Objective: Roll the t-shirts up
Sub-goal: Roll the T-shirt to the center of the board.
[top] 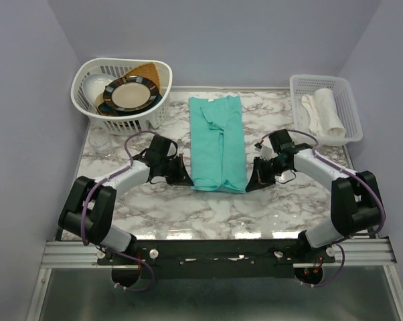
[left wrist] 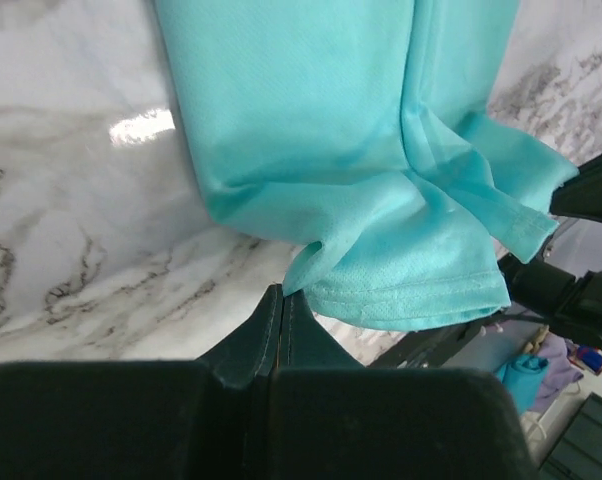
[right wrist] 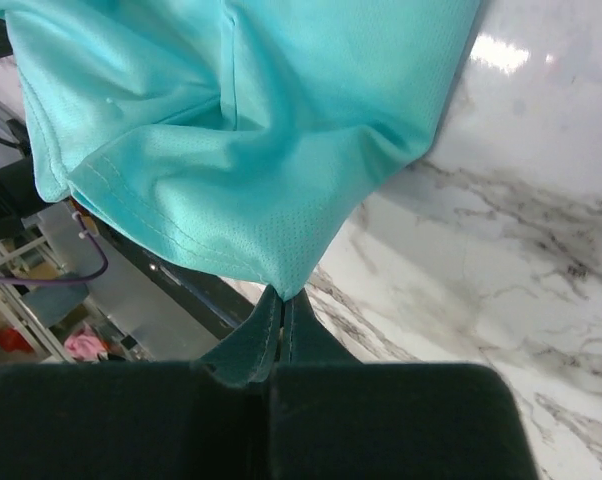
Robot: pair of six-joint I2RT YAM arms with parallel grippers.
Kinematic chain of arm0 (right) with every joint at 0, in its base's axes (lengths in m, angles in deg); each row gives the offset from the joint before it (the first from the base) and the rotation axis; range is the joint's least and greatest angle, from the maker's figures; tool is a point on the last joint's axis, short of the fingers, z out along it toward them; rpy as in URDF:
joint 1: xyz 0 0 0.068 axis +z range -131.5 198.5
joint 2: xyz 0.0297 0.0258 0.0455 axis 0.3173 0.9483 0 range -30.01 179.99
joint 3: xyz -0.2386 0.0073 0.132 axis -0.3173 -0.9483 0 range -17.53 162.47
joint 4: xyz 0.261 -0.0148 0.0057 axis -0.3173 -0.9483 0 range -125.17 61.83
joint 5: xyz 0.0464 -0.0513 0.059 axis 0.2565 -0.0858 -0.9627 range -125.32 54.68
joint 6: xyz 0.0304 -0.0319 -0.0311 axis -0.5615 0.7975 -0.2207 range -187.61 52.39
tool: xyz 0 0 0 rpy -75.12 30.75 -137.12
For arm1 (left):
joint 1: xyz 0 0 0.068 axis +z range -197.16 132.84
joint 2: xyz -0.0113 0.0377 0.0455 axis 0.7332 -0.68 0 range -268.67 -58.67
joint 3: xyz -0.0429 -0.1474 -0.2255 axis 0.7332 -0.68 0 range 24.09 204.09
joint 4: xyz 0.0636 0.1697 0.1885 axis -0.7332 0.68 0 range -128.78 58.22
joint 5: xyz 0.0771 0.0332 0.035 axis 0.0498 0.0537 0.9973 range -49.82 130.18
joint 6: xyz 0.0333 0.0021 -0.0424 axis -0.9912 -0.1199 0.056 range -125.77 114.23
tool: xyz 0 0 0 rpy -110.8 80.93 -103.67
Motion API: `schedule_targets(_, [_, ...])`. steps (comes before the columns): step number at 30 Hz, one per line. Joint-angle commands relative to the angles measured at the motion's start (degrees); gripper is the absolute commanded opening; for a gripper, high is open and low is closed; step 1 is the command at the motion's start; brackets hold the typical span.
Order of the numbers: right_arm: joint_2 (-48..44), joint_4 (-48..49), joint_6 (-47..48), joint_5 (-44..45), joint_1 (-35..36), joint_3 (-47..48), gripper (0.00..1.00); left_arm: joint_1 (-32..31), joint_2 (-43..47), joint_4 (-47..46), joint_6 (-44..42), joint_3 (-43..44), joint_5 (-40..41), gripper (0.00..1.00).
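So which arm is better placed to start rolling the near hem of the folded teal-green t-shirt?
Right, narrowly. The right gripper pinches a stitched near hem corner of the teal-green t-shirt; the left gripper, also shut on it, catches a bunched fold at its corner.

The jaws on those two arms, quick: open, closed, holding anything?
Left gripper: jaws closed, pinching a hem corner of the t-shirt.
Right gripper: jaws closed, pinching the other hem corner.

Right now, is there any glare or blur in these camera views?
Left wrist: a glare patch on the marble table, left gripper dark and soft. Right wrist: glare at top right, t-shirt sharp. Top external: sheen along the table's near edge.
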Motion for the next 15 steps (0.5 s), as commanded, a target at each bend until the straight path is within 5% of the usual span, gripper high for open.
schedule_targets(1, [5.31,2.32,1.99,2.29,-0.39,6.31,0.00,1.12,-3.88,-0.48,-1.24,4.43,5.32,0.00])
schedule_targets(15, [15.78,2.93,4.45,4.58,-1.18,13.88,0.00,1.56,-12.67,1.28,-1.77,12.26,6.81,0.00])
